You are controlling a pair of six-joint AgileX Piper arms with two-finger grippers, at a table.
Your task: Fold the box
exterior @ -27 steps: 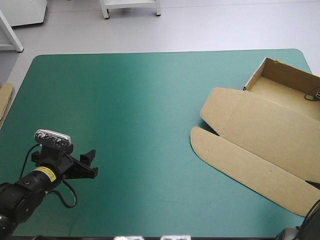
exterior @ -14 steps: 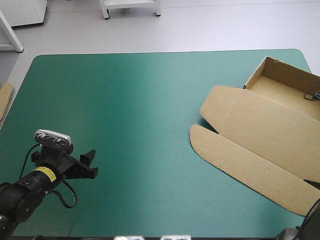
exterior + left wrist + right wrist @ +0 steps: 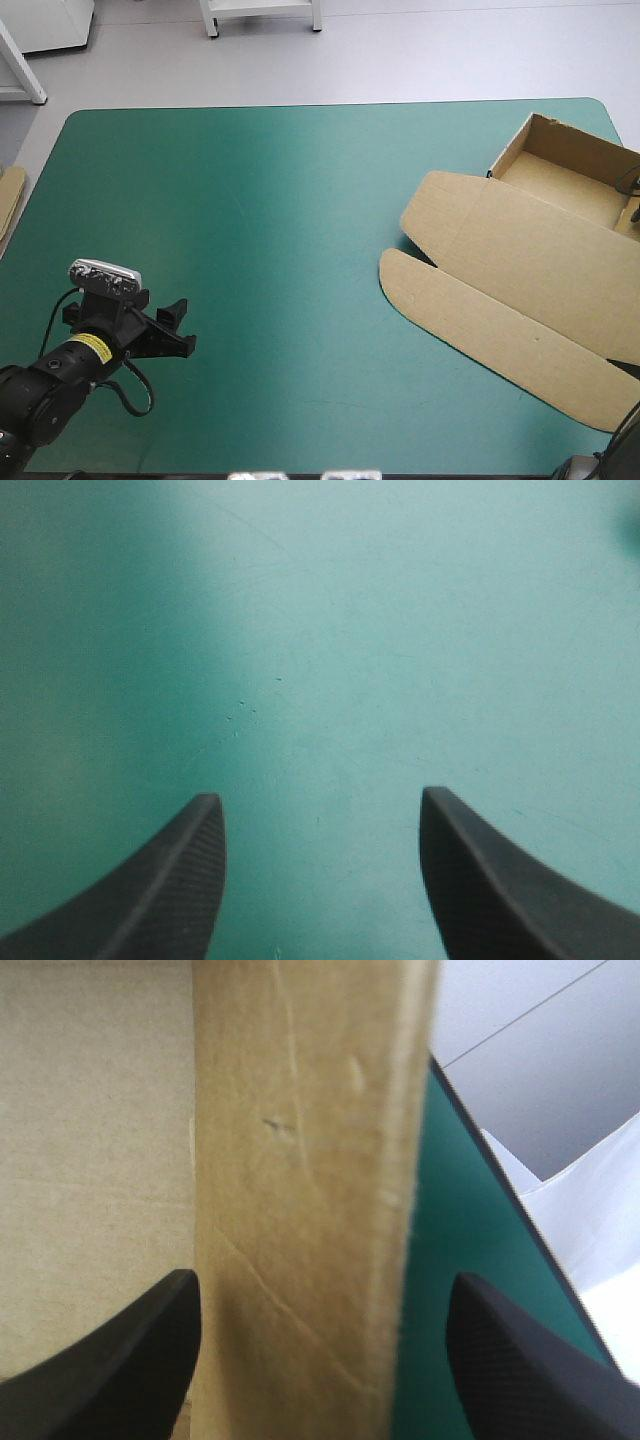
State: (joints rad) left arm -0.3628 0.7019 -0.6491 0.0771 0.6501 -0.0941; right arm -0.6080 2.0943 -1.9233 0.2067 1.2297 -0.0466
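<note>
The brown box lies at the table's right side as an open tray with raised walls. Its lid and rounded flap lie flat toward the middle and front of the table. My right gripper is open and straddles the tray's upright wall, one finger inside the tray and one outside. In the high view only a sliver of it shows at the right edge. My left gripper hovers open over bare teal-green cover near the front left, far from the box, with nothing between its fingers.
An edge of more brown board shows at the table's left edge. The teal-green cover stretches between the left gripper and the box. The table's right edge runs just beyond the tray wall.
My right gripper's fingers have spread apart from the tray wall they were shut on. The box and the left arm have stayed put.
</note>
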